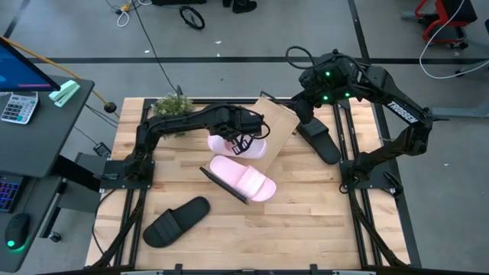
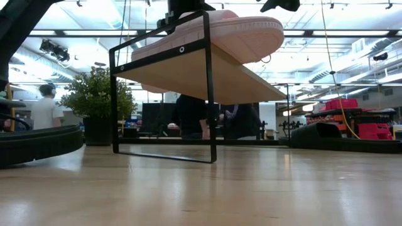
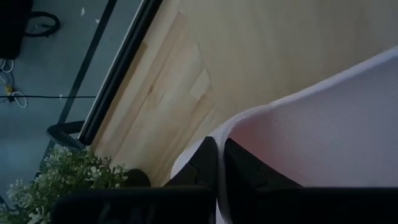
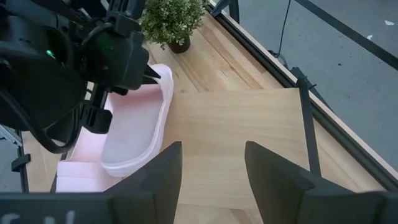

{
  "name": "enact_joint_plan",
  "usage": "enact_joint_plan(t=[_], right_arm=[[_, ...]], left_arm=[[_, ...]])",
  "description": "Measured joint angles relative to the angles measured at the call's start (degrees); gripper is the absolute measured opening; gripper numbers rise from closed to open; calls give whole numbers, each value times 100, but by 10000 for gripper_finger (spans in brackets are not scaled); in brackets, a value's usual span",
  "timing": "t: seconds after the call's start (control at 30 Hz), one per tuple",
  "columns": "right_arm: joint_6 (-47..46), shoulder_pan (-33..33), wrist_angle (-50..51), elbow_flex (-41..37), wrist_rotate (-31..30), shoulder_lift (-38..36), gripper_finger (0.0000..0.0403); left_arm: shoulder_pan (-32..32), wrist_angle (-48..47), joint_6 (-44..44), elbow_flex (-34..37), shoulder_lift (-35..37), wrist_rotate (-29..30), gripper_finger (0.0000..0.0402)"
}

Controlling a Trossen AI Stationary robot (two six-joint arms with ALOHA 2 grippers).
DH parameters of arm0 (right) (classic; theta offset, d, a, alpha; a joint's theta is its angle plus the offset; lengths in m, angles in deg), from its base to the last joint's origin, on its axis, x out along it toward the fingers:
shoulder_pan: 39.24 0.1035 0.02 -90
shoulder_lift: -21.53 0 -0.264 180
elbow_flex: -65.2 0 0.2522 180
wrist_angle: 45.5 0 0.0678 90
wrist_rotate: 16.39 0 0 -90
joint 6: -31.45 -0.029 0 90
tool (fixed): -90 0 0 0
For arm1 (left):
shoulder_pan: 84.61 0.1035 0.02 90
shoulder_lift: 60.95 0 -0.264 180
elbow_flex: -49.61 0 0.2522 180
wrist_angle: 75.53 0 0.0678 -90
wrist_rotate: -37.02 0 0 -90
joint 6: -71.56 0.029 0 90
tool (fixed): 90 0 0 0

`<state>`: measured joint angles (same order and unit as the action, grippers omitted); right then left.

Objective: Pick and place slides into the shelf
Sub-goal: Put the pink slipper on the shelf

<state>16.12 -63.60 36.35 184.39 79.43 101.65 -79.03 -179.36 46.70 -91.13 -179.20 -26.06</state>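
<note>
The flat light-wood shelf with black metal end frames (image 1: 271, 130) lies across the middle of the slatted wooden tabletop (image 1: 306, 214), running from the middle of the far edge toward the centre. One pale pink slide sandal (image 1: 246, 179) already sits on its near end. The second pale pink slide (image 1: 229, 144) is at the shelf's left edge, pinched by its rim in the left gripper (image 1: 246, 141), fingers closed tight on the thin edge in the left wrist view. Its long axis runs roughly across the board, so it looks to need carrying rightward onto bare wood. The right gripper (image 1: 304, 107) hovers over the shelf's far end, fingers (image 4: 273, 168) partly open, holding nothing. One matte black slide (image 1: 319, 141) lies right of the shelf, another (image 1: 176, 221) near the front left.
</note>
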Motion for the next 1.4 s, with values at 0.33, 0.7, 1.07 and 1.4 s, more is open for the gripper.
enact_joint_plan(t=[0.33,0.7,1.07,1.4], right_arm=[[-4,0,-43,0,-2,0,181],[-11,0,-47,0,-2,0,181],[-15,0,-43,0,-2,0,181],[-13,0,-43,0,-2,0,181]], left_arm=[[-24,3,-37,-2,0,3,18],[-28,77,-80,-11,-40,-108,24],[-50,241,-264,-15,-162,-107,28],[-70,378,-470,-13,-164,-147,23]])
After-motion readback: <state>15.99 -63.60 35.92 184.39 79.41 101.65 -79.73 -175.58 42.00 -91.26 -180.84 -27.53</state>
